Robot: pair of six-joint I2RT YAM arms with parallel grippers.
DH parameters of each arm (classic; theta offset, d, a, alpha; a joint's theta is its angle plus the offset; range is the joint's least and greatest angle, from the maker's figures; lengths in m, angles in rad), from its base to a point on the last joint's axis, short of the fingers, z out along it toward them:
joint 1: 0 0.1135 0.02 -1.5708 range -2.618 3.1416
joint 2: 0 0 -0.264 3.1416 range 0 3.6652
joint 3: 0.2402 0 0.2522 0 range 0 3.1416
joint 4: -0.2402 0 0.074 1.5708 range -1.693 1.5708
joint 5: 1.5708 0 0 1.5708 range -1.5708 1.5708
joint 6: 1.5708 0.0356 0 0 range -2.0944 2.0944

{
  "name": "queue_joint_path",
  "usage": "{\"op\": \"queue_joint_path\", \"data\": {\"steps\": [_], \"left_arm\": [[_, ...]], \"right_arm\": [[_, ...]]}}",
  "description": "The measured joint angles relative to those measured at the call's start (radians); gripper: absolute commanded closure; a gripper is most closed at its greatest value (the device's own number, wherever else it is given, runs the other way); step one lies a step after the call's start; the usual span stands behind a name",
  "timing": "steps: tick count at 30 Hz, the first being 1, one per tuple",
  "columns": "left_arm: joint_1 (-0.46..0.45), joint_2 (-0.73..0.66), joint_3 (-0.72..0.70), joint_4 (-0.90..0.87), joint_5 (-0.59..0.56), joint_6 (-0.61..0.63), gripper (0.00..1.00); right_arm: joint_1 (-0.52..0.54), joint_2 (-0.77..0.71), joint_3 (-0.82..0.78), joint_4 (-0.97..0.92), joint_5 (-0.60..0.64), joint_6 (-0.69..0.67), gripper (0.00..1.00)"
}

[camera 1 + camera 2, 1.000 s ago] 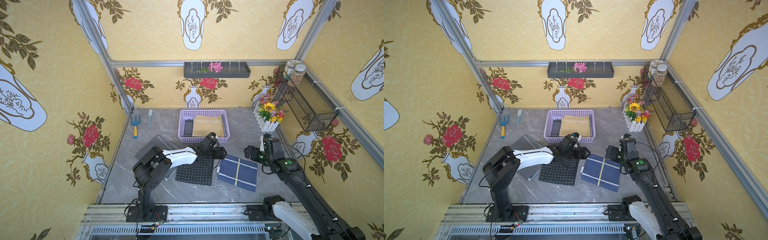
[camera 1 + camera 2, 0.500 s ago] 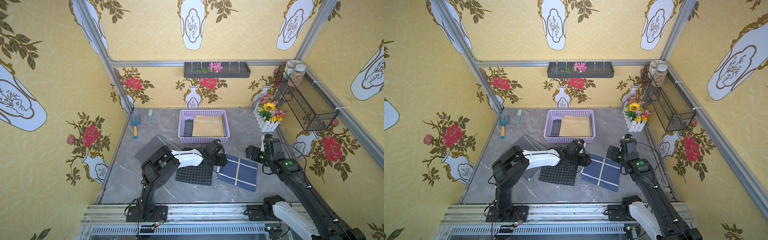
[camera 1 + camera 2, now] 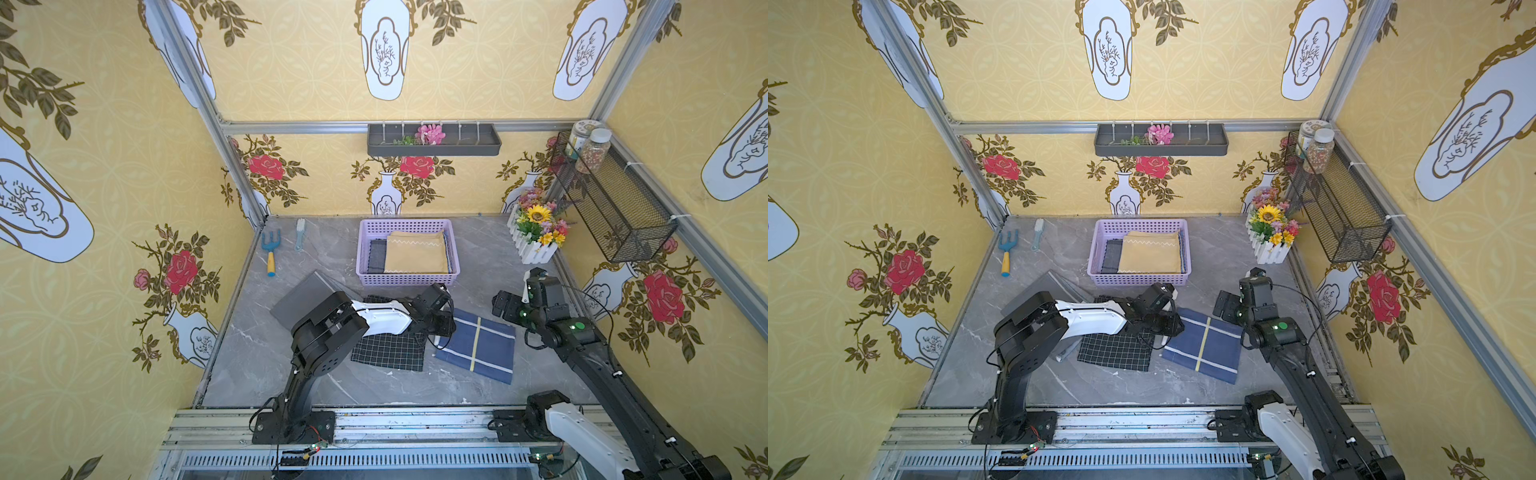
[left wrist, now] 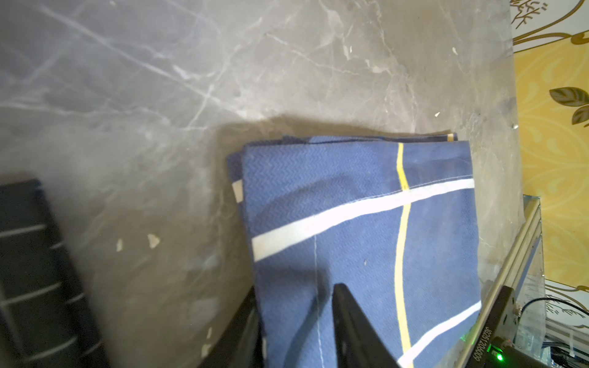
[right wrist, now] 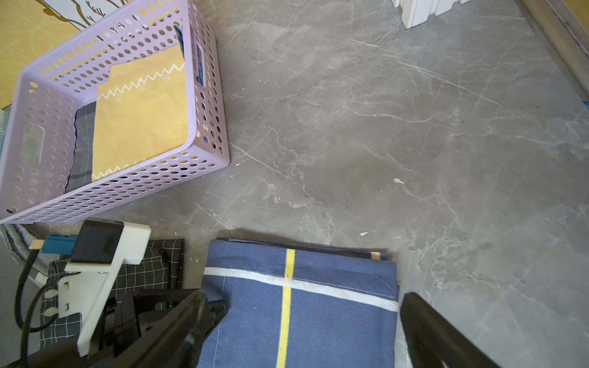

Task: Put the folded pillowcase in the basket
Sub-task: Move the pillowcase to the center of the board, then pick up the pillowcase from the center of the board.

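The folded navy cloth pillowcase (image 3: 478, 347) with white and yellow stripes is laid on the grey marbled tabletop (image 3: 486, 266), one edge between the half-closed jaws of the left gripper (image 4: 296, 290); a firm hold cannot be confirmed. The right gripper (image 5: 307, 296) is held wide open and empty over it, and the shallow lilac perforated plastic basket (image 3: 409, 280) is set beyond the left gripper.

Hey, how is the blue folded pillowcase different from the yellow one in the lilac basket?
Pattern: the blue pillowcase has white and yellow stripes; the yellow pillowcase has white zigzag trim. Place: the blue one lies on the table before the basket; the yellow one lies inside it. Contact: the left tool straddles the blue one's edge; no tool is at the yellow one. Both are folded flat.
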Motion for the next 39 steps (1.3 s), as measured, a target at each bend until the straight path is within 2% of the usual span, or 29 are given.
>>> {"op": "queue_joint_path", "data": {"steps": [3, 7, 19, 30, 34, 39], "left_arm": [[-0.002, 0.004, 0.0, -0.003, 0.003, -0.011, 0.88], [-0.004, -0.003, -0.014, -0.002, 0.001, -0.018, 1.0], [0.006, -0.159, -0.063, 0.026, -0.051, -0.043, 1.0], [0.098, -0.333, -0.23, 0.03, -0.096, -0.044, 1.0], [0.127, -0.399, -0.293, 0.024, -0.104, -0.033, 1.0], [0.181, -0.452, -0.349, 0.013, -0.109, -0.009, 1.0]], "right_arm": [[0.0, 0.0, -0.002, 0.001, 0.0, 0.0, 0.03], [0.0, 0.0, -0.01, -0.001, 0.0, 0.0, 0.03], [0.0, 0.045, -0.017, -0.003, -0.042, -0.003, 0.03], [0.008, 0.163, -0.022, 0.016, -0.206, -0.03, 0.03], [0.057, 0.249, -0.016, 0.034, -0.262, -0.042, 0.0], [0.154, 0.385, 0.015, 0.068, -0.282, -0.048, 0.11]]}}
